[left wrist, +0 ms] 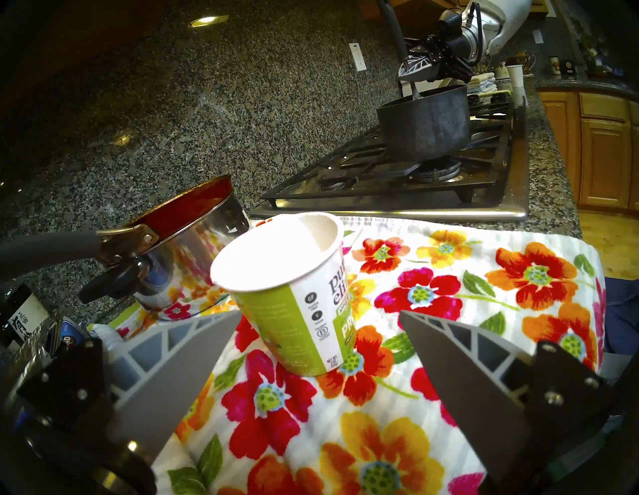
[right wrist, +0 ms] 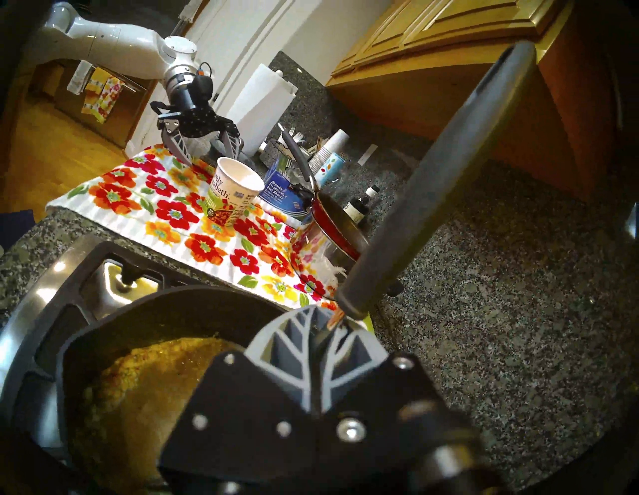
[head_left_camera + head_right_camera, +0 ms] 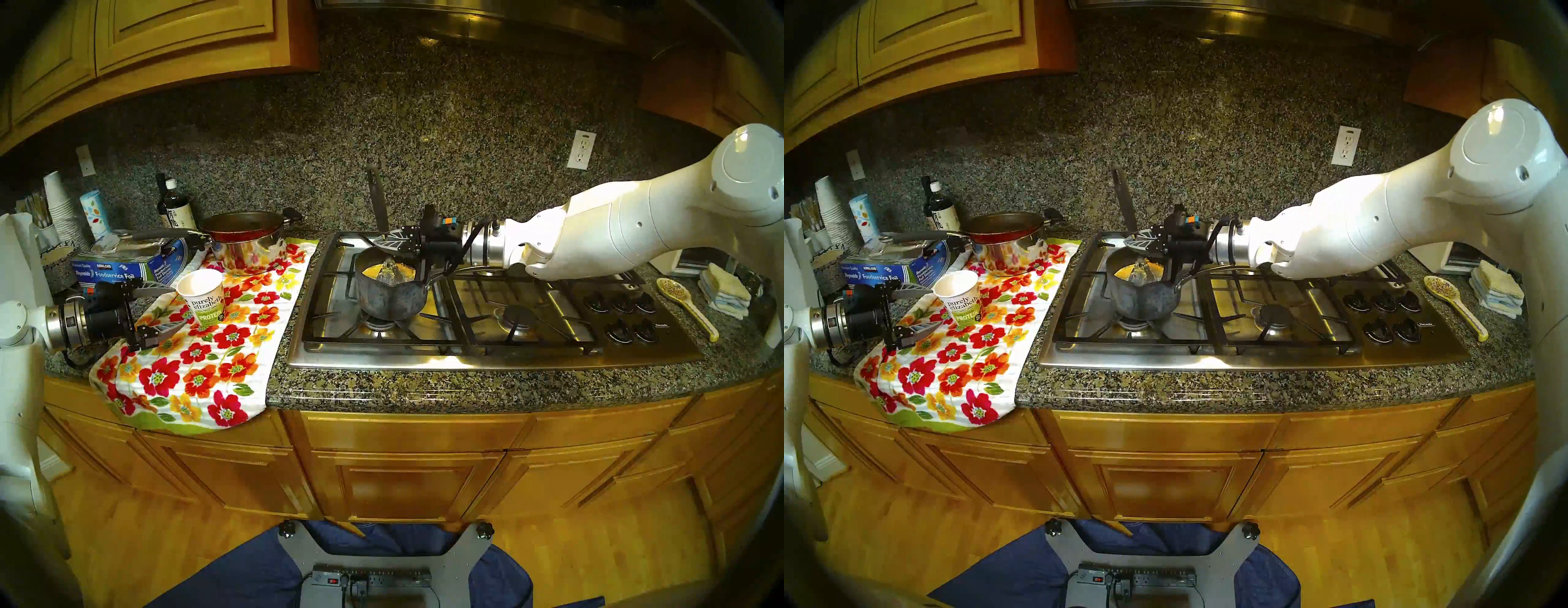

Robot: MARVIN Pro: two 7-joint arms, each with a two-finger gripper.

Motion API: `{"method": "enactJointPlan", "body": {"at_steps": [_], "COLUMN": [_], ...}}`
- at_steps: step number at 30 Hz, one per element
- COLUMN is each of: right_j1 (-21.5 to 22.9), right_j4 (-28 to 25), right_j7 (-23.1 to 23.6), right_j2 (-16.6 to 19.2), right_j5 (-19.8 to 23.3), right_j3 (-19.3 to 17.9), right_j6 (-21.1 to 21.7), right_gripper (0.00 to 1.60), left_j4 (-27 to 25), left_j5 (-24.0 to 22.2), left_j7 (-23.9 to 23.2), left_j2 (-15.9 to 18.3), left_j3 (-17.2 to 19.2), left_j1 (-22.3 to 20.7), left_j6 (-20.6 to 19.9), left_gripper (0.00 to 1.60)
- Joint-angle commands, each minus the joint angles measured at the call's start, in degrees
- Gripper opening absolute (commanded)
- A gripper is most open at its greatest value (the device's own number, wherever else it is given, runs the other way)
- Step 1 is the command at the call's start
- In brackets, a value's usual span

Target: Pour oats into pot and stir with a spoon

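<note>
The dark saucepan [image 3: 391, 293] sits on the gas cooktop's [image 3: 488, 339] front-left burner; it looks stiff, heavy and steady. Yellow oats [image 2: 145, 376] lie inside. The right gripper [image 3: 392, 243] clamps the rigid, smooth spoon [image 3: 379, 203] low on its black handle, best gripped there. The light, emptied oat cup [image 3: 203, 300] stands on the floral towel [image 3: 203, 361], clear of the pot, before the unclenched left gripper [image 3: 163, 309].

Head pair high, looking down at stovetop [image 3: 488, 322], wrist views low, facing each other, sharing cup [image 1: 287, 293]
</note>
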State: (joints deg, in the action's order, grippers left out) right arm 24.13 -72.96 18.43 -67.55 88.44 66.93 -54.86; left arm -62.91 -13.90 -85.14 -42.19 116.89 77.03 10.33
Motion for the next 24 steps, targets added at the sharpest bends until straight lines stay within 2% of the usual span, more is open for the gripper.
{"method": "enactJointPlan", "body": {"at_steps": [1, 10, 24], "right_j1": [4.4, 6.6, 7.6], "right_j4": [-3.9, -8.0, -5.4], "right_j7": [5.3, 12.4, 23.8], "right_j2": [4.2, 7.2, 9.1], "right_j5": [7.0, 15.8, 24.8], "right_j3": [-3.0, -6.0, -8.6], "right_j6": [2.6, 9.5, 22.1], "right_gripper": [0.0, 0.0, 0.0], "left_j4": [-0.9, -0.9, -0.9], "left_j5": [-0.9, -0.8, -1.0], "left_j7": [0.1, 0.1, 0.1], "left_j2": [0.9, 0.9, 0.9], "left_j3": [0.7, 0.7, 0.7], "left_j1": [-1.2, -1.2, -1.2], "left_j6": [0.0, 0.0, 0.0], "left_gripper": [1.6, 1.6, 1.6]}}
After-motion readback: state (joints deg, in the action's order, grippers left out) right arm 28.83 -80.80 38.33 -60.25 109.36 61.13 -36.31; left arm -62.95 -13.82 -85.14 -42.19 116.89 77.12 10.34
